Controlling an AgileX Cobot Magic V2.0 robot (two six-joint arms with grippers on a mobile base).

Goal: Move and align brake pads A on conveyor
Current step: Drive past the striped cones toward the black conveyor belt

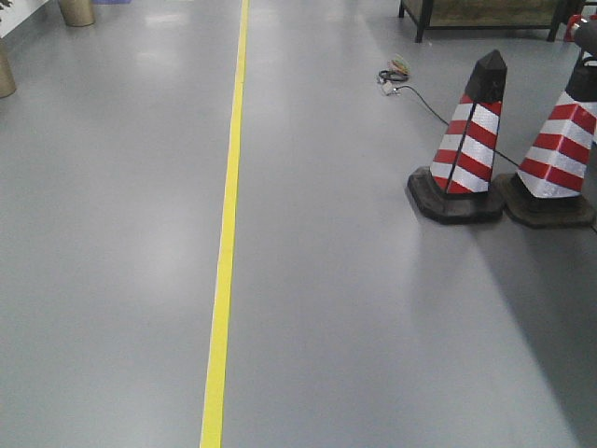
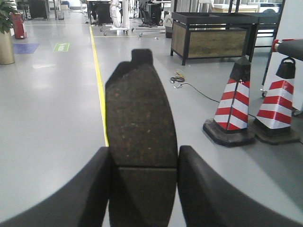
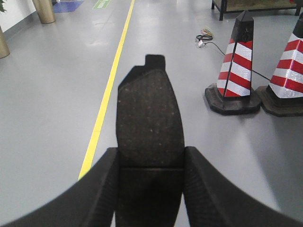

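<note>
My left gripper (image 2: 144,158) is shut on a dark-grey brake pad (image 2: 140,118) that stands lengthwise out from the jaws, its groove level with the fingertips. In the right wrist view my right gripper (image 3: 150,158) is likewise shut on a second brake pad (image 3: 149,113), its notched tab pointing away. Both pads hang in the air above the grey floor. The conveyor is out of view in all three views. Neither gripper shows in the front view.
Two red-and-white traffic cones (image 1: 464,140) (image 1: 558,145) on black bases stand at the right of the grey floor. A yellow line (image 1: 227,233) runs away down the floor. A cable (image 1: 396,75) trails past the cones. A dark-framed wooden bench (image 2: 210,35) stands farther back.
</note>
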